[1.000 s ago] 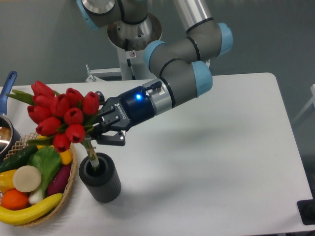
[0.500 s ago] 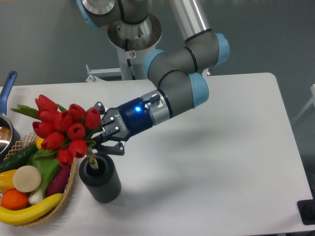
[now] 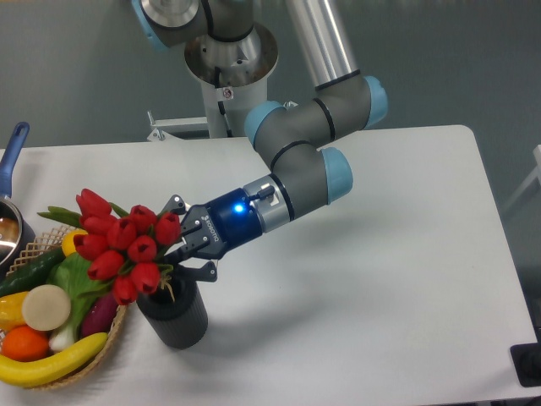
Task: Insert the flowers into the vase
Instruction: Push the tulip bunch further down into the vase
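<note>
The white surface [image 3: 372, 254] carries everything, and its whole right half lies bare out to the rounded far-right corner. The arm [image 3: 304, 165] reaches down from its base at the back and bends leftward over the left half.

At the front left edge a wicker basket [image 3: 110, 334] hangs partly out of view; it holds a banana [image 3: 51, 364], an orange fruit [image 3: 24, 342], a pale round slice [image 3: 46, 307], a green leafy vegetable [image 3: 76, 283], a dark green cucumber [image 3: 30, 272] and a purple piece [image 3: 100, 311]. Just beside the basket on its right, touching or nearly so, stands the vase [image 3: 176, 317], upright, near the front edge of the surface. Further left, a pot [image 3: 10, 228] with a blue handle is cut off by the frame edge.

The pincer is lowering the flowers [image 3: 127, 245] into the vase: the stems go down into its mouth and the red heads lean to the left, above the basket's rim. How deep the stems reach cannot be seen.

The pincer [image 3: 188, 247] sits just above the vase's mouth, on the right of the bunch, its fingers [image 3: 176, 205] spread apart above and below the stem line; they still hold the stems.

Against the picture half a second earlier, the bunch and the pincer are lower and a little further right, the stem that showed above the mouth is now hidden inside it, and the arm's elbow has dropped. The vase and basket have not shifted.
</note>
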